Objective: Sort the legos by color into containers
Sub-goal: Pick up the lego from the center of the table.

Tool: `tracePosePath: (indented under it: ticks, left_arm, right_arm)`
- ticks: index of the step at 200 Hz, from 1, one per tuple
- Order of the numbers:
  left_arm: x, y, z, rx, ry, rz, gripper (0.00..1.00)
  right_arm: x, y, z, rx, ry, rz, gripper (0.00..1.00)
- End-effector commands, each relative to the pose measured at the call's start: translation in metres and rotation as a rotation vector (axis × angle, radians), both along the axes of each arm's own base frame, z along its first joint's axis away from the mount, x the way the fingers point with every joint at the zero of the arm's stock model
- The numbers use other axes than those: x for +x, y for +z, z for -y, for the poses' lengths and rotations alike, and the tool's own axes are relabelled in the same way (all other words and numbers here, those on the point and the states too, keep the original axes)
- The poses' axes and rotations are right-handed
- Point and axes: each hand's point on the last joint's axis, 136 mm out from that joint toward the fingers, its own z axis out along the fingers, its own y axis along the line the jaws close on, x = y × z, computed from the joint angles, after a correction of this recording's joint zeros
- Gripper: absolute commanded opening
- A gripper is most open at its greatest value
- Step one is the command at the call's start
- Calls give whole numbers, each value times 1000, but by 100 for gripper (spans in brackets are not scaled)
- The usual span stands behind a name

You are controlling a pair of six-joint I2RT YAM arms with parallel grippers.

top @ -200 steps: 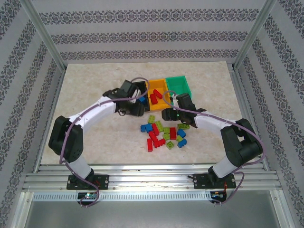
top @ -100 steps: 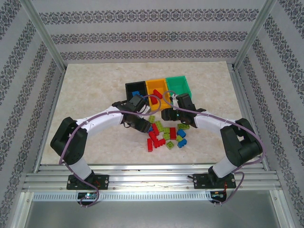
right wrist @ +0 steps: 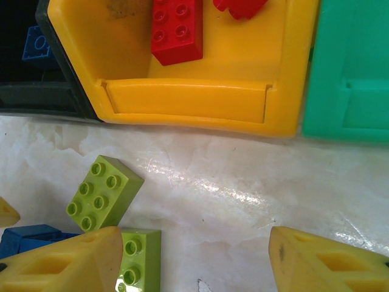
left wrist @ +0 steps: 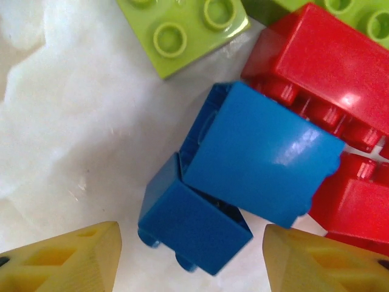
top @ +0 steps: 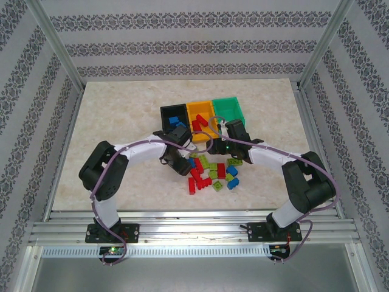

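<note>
Hovering at the 9 o'clock edge of a scatter of small studded plastic bricks (top: 213, 171) in blue, red and lime green, the left arm's yellow fingers (left wrist: 67, 258) stand parted on either side of two blue bricks (left wrist: 243, 158). The pair lie against each other on the pale marbled surface (top: 121, 109), and the fingers are closed on neither. A lime-green brick (left wrist: 182, 27) lies at 12 o'clock from that pair, and red bricks (left wrist: 328, 67) crowd in from 2 to 4 o'clock. The right arm's yellow fingers (right wrist: 328, 261), at the pile's 12 o'clock edge, are also spread and empty, with bare surface between them. Just beyond, side by side, stand a small black open-top plastic bin (top: 165, 115) at 11 o'clock holding blue bricks (right wrist: 36, 42), an orange-yellow bin (right wrist: 188, 100) at 12 o'clock with a red brick (right wrist: 176, 30) inside, and a green bin (top: 231, 109) at 1 o'clock.
</note>
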Motion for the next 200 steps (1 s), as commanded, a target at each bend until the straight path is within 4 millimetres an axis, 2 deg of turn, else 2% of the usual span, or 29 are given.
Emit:
tracePosePath:
  ticks: [1,55,102,127,159,200]
  left_arm:
    - [4,2,4,22,-88,19,64]
    - [12,-10,10,44,-121,-8,62]
    - [6,-9,4,54,-102,-15,47]
    - [3,0,-1,47,-84,18,36]
    - [9,19,-3,24,-45,75,33]
    - [37,57,-7,-56,68,149,27]
  right_arm:
    - [3,3,1,13,-4,10,65]
    - [3,3,2,8,-6,13,65]
    - [3,5,3,9,-8,17,65]
    - [4,4,3,7,-8,13,65]
    - [4,2,2,11,-7,9,65]
    - [3,3,2,15,-5,8,65]
